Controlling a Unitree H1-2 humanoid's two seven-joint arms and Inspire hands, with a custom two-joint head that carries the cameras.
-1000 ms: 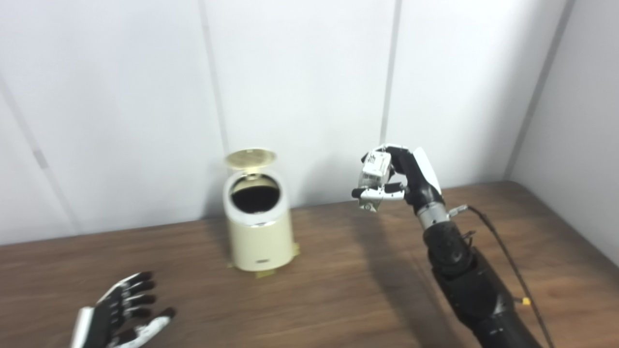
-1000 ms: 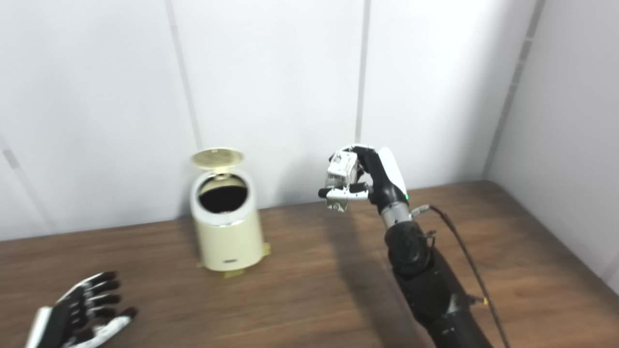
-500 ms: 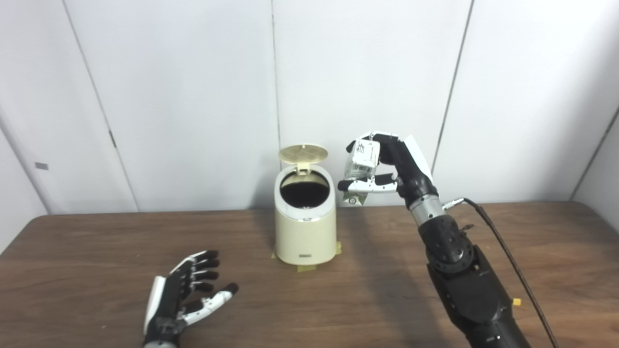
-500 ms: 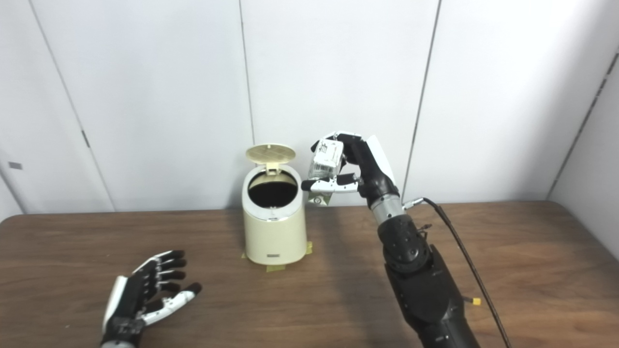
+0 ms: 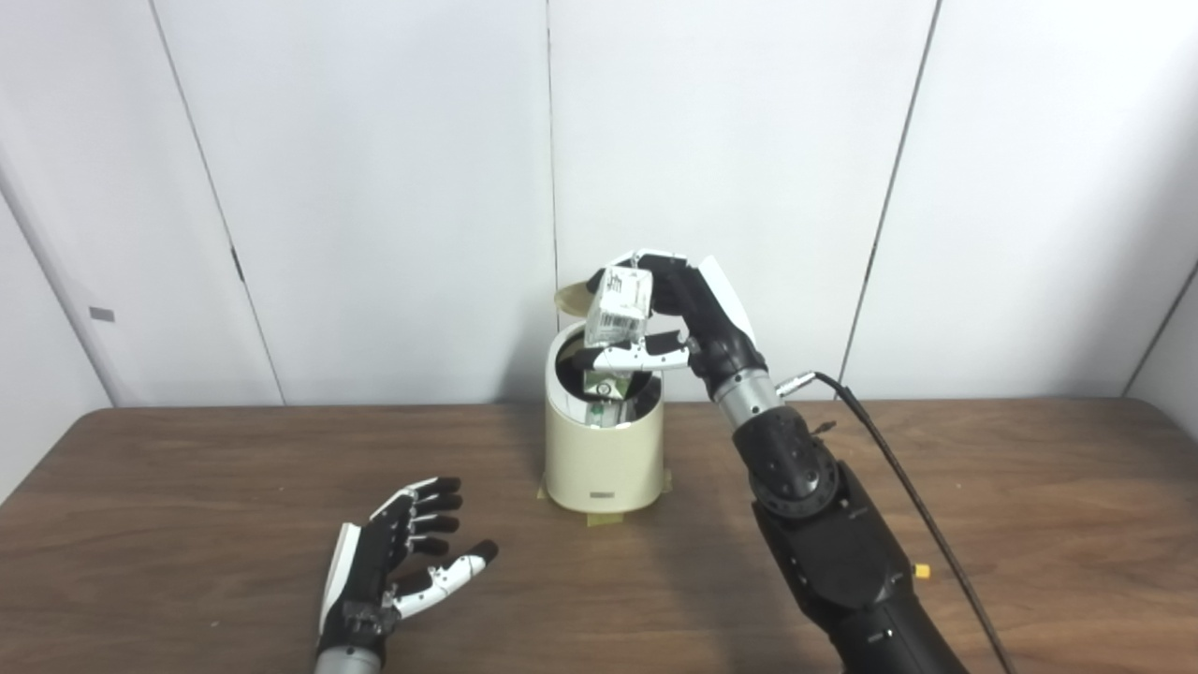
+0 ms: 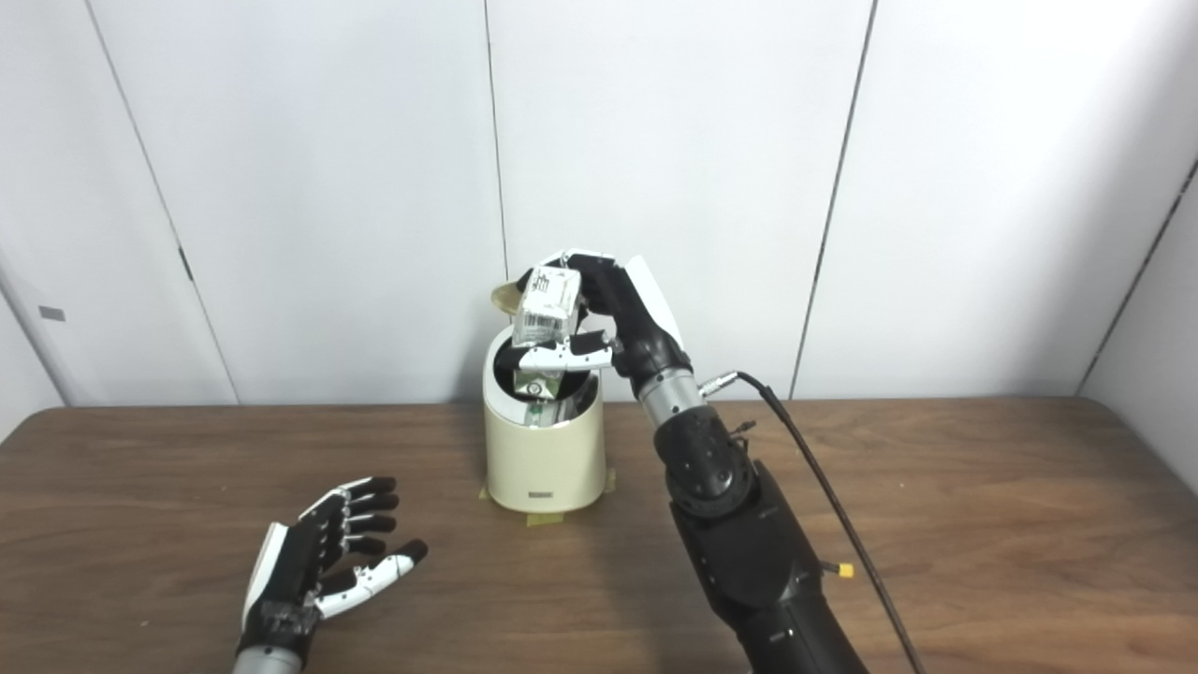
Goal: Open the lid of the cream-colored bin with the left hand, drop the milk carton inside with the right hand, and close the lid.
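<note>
The tabletop (image 5: 1029, 487) is dark wood-grain with a dull sheen. The bin (image 5: 604, 459) looks like smooth, glossy cream plastic. The milk carton (image 5: 618, 316) appears printed paperboard. The right hand (image 5: 669, 318) has glossy black and white plastic shells above a metal wrist.

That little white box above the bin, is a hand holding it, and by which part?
Yes. The right hand holds the milk carton around its middle, fingers across the top, thumb beneath, over the open bin. The left hand holds nothing.

Right hand (image 6: 599, 314) holds milk carton (image 6: 546, 314) over bin (image 6: 543, 449) (lid (image 6: 504, 296) up).
</note>
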